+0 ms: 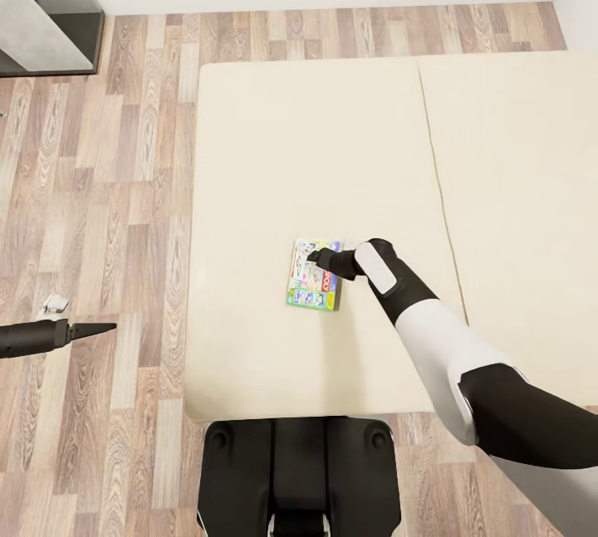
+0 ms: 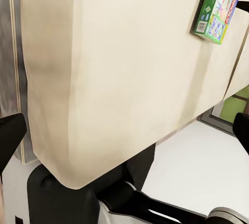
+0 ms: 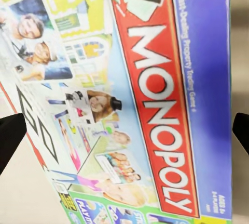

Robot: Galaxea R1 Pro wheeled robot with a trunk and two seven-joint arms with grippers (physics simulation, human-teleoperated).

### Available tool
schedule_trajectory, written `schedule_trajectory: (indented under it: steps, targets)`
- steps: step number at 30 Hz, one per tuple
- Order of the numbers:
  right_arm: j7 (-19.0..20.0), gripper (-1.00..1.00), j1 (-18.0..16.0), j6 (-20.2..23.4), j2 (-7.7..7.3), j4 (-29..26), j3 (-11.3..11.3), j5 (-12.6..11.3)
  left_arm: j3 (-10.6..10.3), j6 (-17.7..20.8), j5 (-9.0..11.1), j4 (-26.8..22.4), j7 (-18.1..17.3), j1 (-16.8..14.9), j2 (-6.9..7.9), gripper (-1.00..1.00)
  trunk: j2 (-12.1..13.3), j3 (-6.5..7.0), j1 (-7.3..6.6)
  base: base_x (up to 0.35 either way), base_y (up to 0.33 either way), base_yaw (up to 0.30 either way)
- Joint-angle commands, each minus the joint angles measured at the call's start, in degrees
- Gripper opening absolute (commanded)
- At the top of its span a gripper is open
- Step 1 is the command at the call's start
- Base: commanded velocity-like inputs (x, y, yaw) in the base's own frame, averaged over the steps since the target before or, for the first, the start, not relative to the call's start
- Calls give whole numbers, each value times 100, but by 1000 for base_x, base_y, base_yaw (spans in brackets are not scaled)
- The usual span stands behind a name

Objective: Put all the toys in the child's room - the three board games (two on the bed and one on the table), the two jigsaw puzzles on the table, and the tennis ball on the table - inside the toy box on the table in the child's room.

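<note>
One board game (image 1: 314, 275), a flat green-edged box with a cartoon cover, lies alone on the beige mattress of the bed (image 1: 332, 147). My right gripper (image 1: 316, 256) hovers over the box's far end, open, with nothing between its fingers. In the right wrist view the board game (image 3: 145, 104) shows a red Monopoly banner, and the right gripper (image 3: 124, 130) has its dark fingertips spread wide at either side. My left gripper (image 1: 91, 328) hangs open over the wood floor left of the bed. From the left gripper (image 2: 124, 133) the mattress side and the board game (image 2: 218, 5) are visible.
A dark grey piece of furniture (image 1: 41, 14) stands at the far left corner by the white wall. A small white part is mounted on my left wrist. My black base (image 1: 299, 471) is against the bed's near edge.
</note>
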Motion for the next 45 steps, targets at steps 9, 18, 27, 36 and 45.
schedule_trajectory:
  steps: [9, 18, 27, 36, 45]
  targets:
    - [-55, 100, -2, 7, 4, -6, 23, -43, 25, 60, -59, -4, -46, -4, -4, 100, -9, -6, 3, 0, 0, 0]
    - [-55, 100, -2, -3, 4, -7, 23, -41, 25, 60, -64, -4, -46, -4, -4, 100, -9, -6, 3, 0, 0, 0]
    - [-55, 100, -2, -3, 2, -8, 23, -41, 25, 62, -67, -4, -46, -4, -4, 100, -9, -6, 3, 0, 25, 0]
    - [-55, 100, -2, -3, 1, -7, 23, -33, 25, 62, -64, -4, -46, -4, -4, 100, -9, -6, 3, 0, 3, 0]
    - [-55, 100, -2, -11, 4, -7, 23, -34, 25, 66, -59, -4, -46, -4, -4, 100, -9, -6, 3, 0, 3, 0]
